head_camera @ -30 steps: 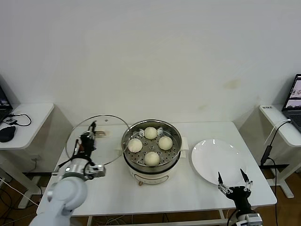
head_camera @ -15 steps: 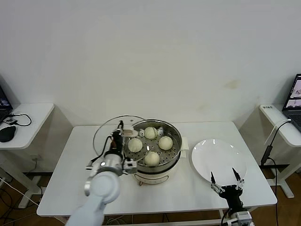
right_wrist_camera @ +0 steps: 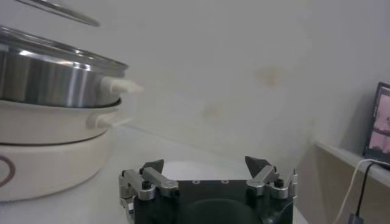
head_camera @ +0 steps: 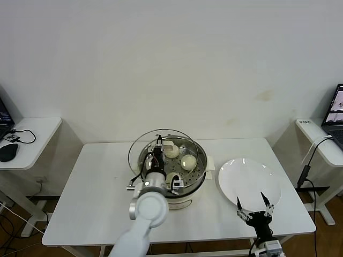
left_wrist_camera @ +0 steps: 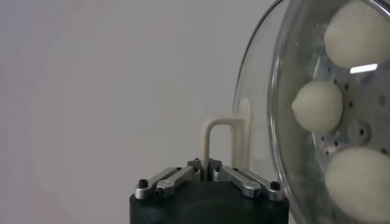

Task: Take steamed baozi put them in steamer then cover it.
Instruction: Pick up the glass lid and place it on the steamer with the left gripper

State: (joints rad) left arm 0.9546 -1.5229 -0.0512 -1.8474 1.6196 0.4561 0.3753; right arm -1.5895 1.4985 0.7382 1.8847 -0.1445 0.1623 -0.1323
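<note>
We see our left arm [head_camera: 146, 210] cased in smooth white, with a silver wrist ring and a black left gripper [left_wrist_camera: 205, 165] with grey metal linkages and dark screws. Our right gripper [right_wrist_camera: 206, 168] has black pointed fingertips [right_wrist_camera: 152, 165] on matching grey links.

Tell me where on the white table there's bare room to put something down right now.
Bare tabletop runs from the table's left edge to the steamer; a narrower strip lies along the front edge. The middle is crowded: the left gripper holds the glass cover over the steamer. The white plate fills the right side, right gripper at its near rim.
</note>
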